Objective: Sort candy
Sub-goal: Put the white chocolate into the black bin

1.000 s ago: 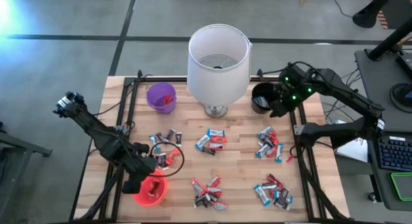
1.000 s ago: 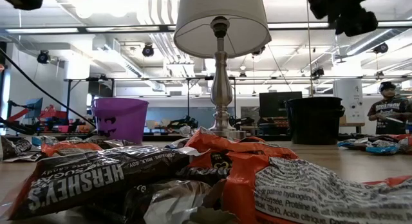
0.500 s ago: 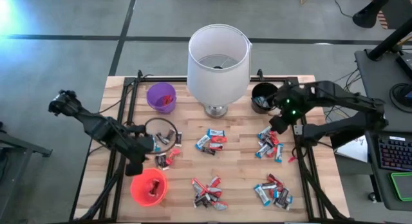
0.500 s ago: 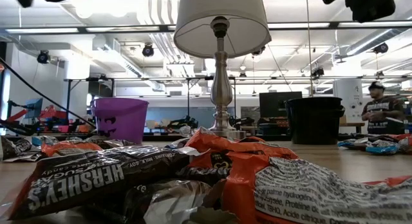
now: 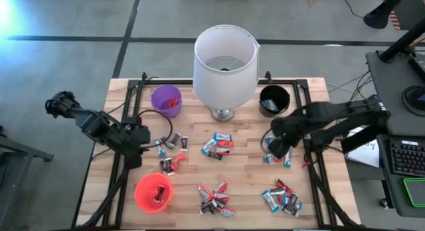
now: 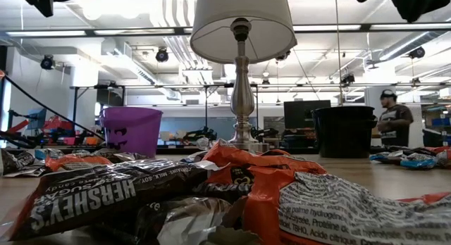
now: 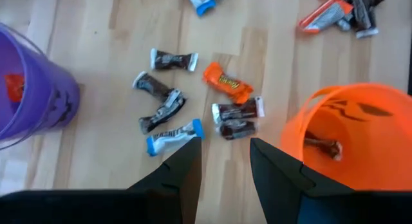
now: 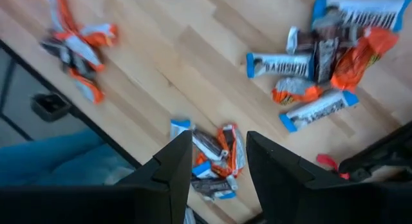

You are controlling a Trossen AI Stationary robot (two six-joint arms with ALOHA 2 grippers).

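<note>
Both arms moved over candy (image 5: 276,148); fingers apparently empty.

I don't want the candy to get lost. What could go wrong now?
1. The candy pile under the right gripper lies close to the black rails on the right, so a clumsy grab might knock a bar in between them.
2. The bars there overlap, so the open fingers might pinch two colours at once.
3. The left gripper hangs between the purple cup and the red cup; a wide swing might bump one over.
</note>
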